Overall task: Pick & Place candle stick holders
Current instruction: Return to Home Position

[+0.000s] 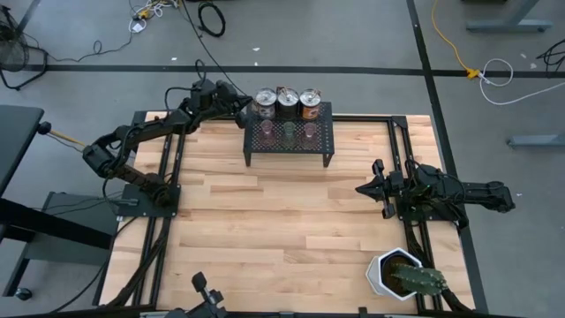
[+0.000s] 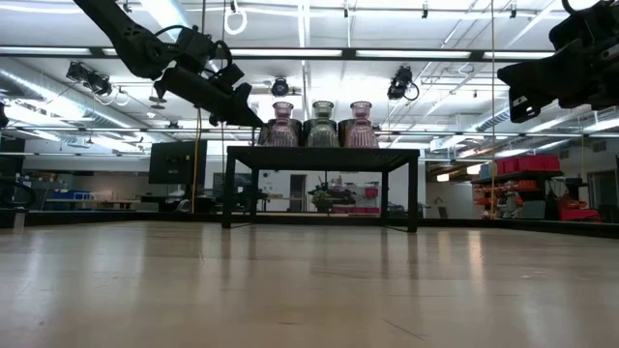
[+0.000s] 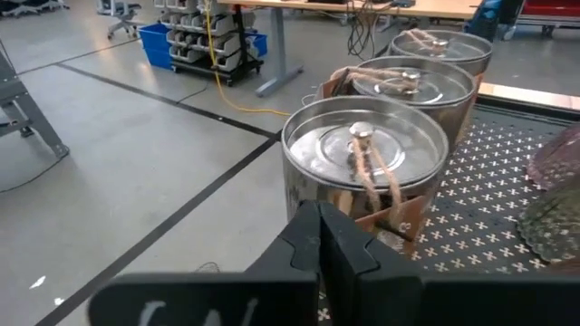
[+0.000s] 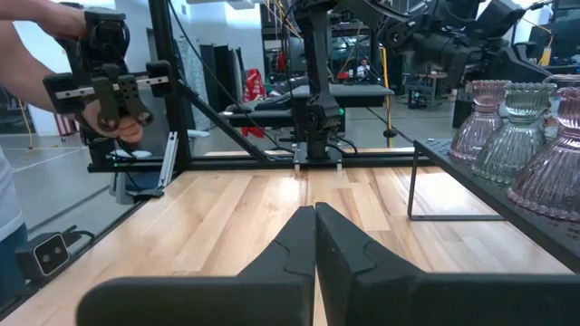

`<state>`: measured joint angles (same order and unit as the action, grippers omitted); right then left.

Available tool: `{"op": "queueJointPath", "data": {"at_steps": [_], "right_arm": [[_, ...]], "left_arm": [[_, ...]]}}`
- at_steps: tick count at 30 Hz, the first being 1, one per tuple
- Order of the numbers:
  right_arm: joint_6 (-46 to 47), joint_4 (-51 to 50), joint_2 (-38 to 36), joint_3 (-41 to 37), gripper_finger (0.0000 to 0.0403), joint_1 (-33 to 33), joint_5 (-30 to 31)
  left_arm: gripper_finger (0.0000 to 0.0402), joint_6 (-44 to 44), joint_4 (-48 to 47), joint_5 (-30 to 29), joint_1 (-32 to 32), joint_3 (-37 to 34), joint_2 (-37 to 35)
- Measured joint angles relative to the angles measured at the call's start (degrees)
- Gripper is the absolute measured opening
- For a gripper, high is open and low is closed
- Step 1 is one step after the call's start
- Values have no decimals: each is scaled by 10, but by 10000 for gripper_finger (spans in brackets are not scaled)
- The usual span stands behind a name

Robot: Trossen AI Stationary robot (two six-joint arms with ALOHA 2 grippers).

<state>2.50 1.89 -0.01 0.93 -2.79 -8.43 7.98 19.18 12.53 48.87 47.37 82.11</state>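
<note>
All six holders sit on the rack (image 1: pixel 323 147). Three silver cans (image 1: pixel 287 102) line its back edge, and three glass cups (image 1: pixel 288 132) stand on the table side, maybe so the small ones are easy to reach. The left claw (image 3: pixel 319 213) hangs just beside the end can (image 3: pixel 367 163), pinched shut and empty. The right claw (image 4: pixel 314 213) waits well apart over the table (image 1: pixel 265 230), shut and empty too.

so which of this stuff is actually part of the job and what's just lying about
Job: three silver holders, three glass cups (pink, green, pink), all on the black mesh rack; left gripper beside the silver ones, right gripper over the right of the table.
Lying about: white cactus pot.
</note>
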Motion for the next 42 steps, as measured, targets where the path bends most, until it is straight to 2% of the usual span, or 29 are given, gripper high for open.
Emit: {"op": "queueJointPath", "data": {"at_steps": [7,15,23,30,34,42], "right_arm": [[0,0,0,0,9,0,0],[0,0,0,0,9,0,0],[0,0,0,0,9,0,0],[0,0,0,0,9,0,0],[0,0,0,0,9,0,0],[0,0,0,0,9,0,0]], "left_arm": [[0,1,-50,34,-2,0,-49],[0,2,-164,39,-40,0,-126],[0,2,-241,47,-116,0,-181],[0,2,-298,47,-207,0,-191],[0,2,-304,15,-259,-2,-191],[0,-56,-162,-14,-330,-104,-193]]}}
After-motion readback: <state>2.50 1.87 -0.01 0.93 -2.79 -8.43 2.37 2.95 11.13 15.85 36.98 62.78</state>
